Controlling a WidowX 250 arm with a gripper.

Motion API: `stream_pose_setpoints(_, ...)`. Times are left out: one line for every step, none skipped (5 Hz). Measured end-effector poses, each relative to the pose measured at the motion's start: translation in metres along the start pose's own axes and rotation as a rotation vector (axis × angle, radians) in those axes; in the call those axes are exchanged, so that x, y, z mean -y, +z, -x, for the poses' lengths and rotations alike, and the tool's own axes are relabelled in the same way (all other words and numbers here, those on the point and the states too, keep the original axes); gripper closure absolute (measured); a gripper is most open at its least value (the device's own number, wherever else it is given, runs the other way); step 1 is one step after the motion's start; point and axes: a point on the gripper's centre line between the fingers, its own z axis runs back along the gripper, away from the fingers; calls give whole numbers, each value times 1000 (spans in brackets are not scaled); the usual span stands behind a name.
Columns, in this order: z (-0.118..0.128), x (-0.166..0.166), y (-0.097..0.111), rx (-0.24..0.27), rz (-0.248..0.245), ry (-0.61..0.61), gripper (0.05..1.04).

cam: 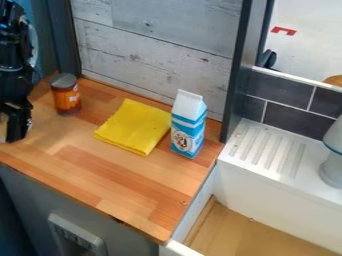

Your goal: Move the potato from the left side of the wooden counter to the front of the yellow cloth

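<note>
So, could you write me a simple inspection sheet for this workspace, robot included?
Surface: wooden countertop, striped light and dark.
On the countertop: grey-lidded jar upright; yellow cloth lying flat; blue-and-white carton upright beside it.
Clutter: pale object, partly cut off, on the ridged white ledge.
Gripper: at the left edge of the view, nearest the jar.
Cables: nothing seen.
Surroundings: weathered plank wall behind; dark tiles to the right.
</note>
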Motion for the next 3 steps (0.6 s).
stream_pose_setpoints(-2, -11, -10, -23, 24, 32, 83)
stream_pose_setpoints(-4, -13, -10, -23, 42, 41, 83)
stream_pose_setpoints(-4, -10, -9, -19, 61, 32, 83)
